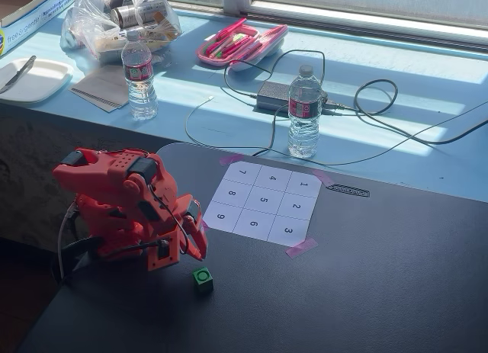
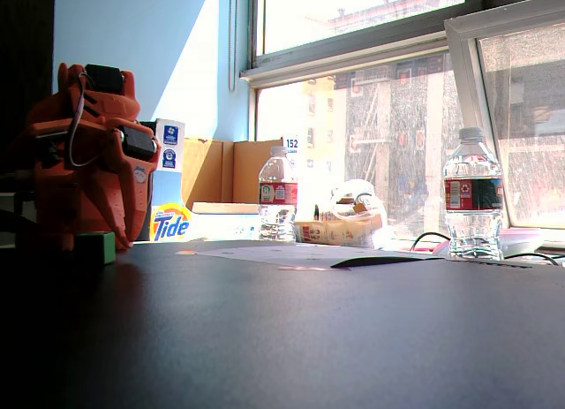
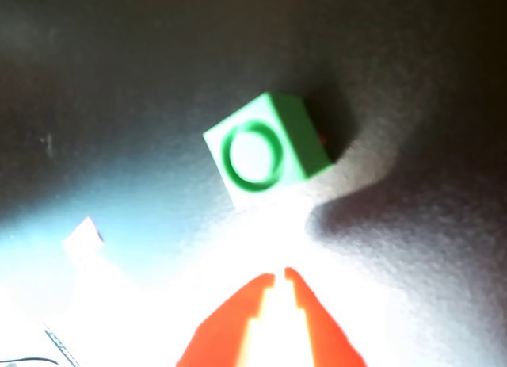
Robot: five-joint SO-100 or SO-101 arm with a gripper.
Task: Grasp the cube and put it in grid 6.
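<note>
Wrist view — one cube (image 3: 265,143) on the table, claw (image 3: 279,277) tips together, empty.

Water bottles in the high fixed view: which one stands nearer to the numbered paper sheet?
The bottle beside the black power adapter; the other bottle stands farther left, near the napkins.

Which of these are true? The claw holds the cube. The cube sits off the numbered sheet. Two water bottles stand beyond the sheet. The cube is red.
1. The claw holds the cube: false; it is nearly closed and the cube lies free beyond its tips.
2. The cube sits off the sheet: true.
3. Two bottles stand beyond the sheet: true.
4. The cube is red: false; it is green.
</note>
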